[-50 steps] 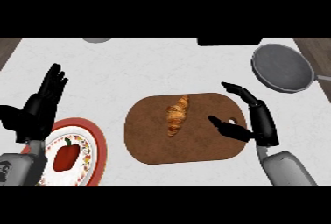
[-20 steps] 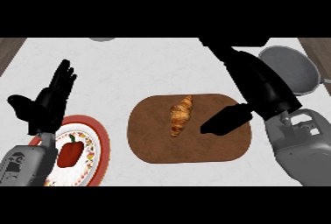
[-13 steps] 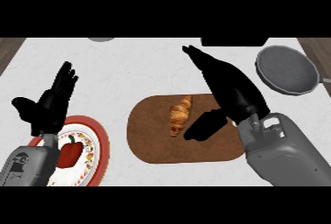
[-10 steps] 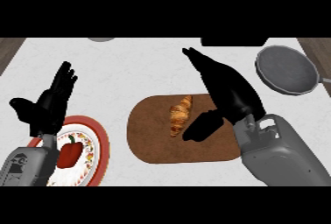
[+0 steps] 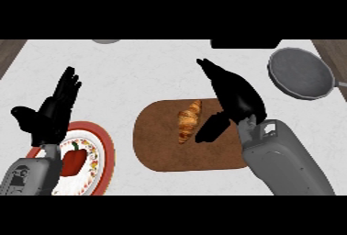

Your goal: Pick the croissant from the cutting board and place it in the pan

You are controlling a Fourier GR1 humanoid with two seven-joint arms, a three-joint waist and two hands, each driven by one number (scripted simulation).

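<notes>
Black fingers (image 5: 215, 75) of the right hand (image 5: 234, 98) stretched straight and together, thumb (image 5: 210, 128) hanging just beside the croissant (image 5: 189, 120), nothing clamped yet. Probably best to drop a bit lower, slide thumb and fingers to either long side of the pastry and close across the middle, not the tapered ends, then lift straight up before swinging to the grey pan (image 5: 301, 73) at upper right. Golden-brown, ridged, slightly curved, lying crosswise on the brown cutting board (image 5: 169, 156). Looked flaky, so worth pinching gently. Left hand (image 5: 51, 112) resting open near the left edge, over the red-rimmed plate (image 5: 102, 151).
</notes>
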